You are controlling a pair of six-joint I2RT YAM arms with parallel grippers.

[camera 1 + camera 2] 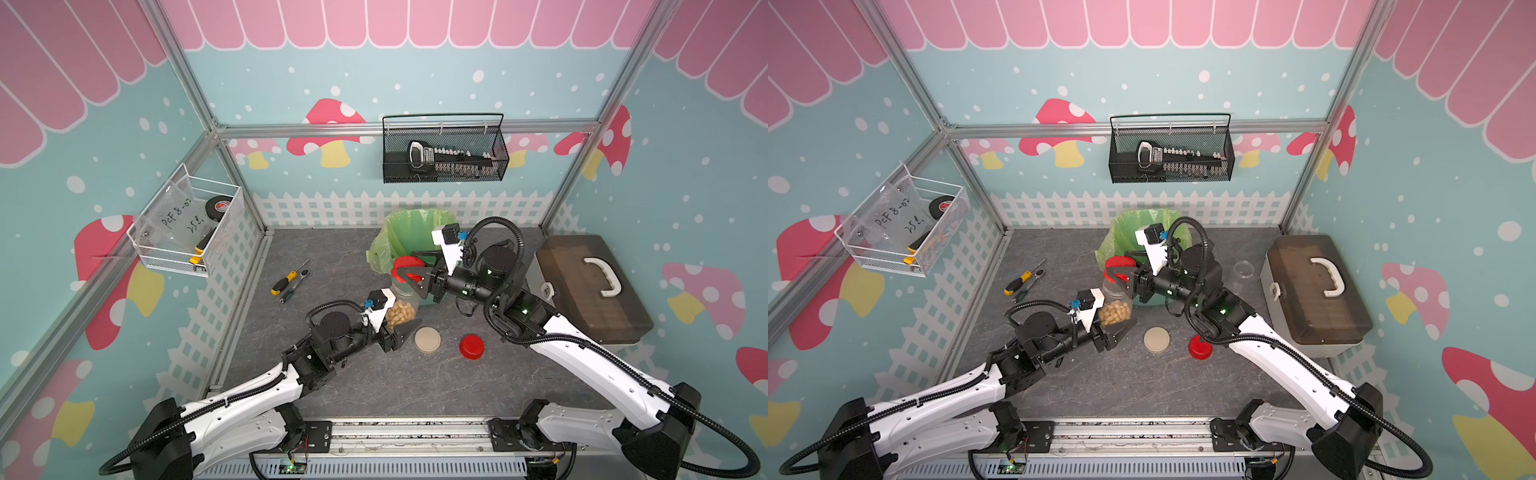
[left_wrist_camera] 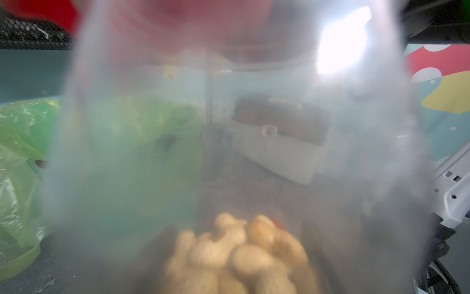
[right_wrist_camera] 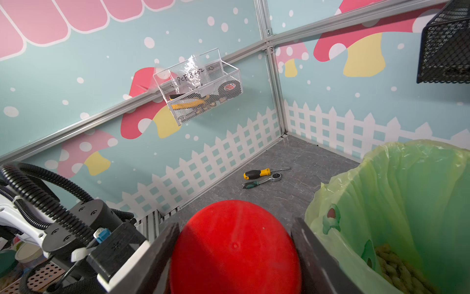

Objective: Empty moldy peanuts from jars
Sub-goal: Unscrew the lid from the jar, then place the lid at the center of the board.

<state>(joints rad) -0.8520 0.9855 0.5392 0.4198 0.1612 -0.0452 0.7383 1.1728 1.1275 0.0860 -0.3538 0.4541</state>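
Note:
A clear jar (image 1: 402, 296) is held upright above the table in front of the bin, with moldy peanuts (image 1: 400, 313) heaped in its lower part. My left gripper (image 1: 401, 323) is shut on the base of this jar. In the left wrist view the jar wall (image 2: 127, 152) fills the picture and the peanuts (image 2: 239, 254) show blurred through it. The jar's red lid (image 1: 409, 267) sits on top. My right gripper (image 3: 235, 244) is shut on that red lid (image 3: 236, 249), one finger on each side. More peanuts (image 3: 396, 269) lie in the green-bagged bin (image 3: 407, 191).
A loose beige lid (image 1: 427, 340) and a loose red lid (image 1: 471, 346) lie on the table near the front. An empty clear jar (image 1: 1243, 270) stands by the brown-lidded toolbox (image 1: 590, 286). A screwdriver and ratchet (image 1: 289, 280) lie at the left. Wire baskets (image 1: 444, 149) hang on the walls.

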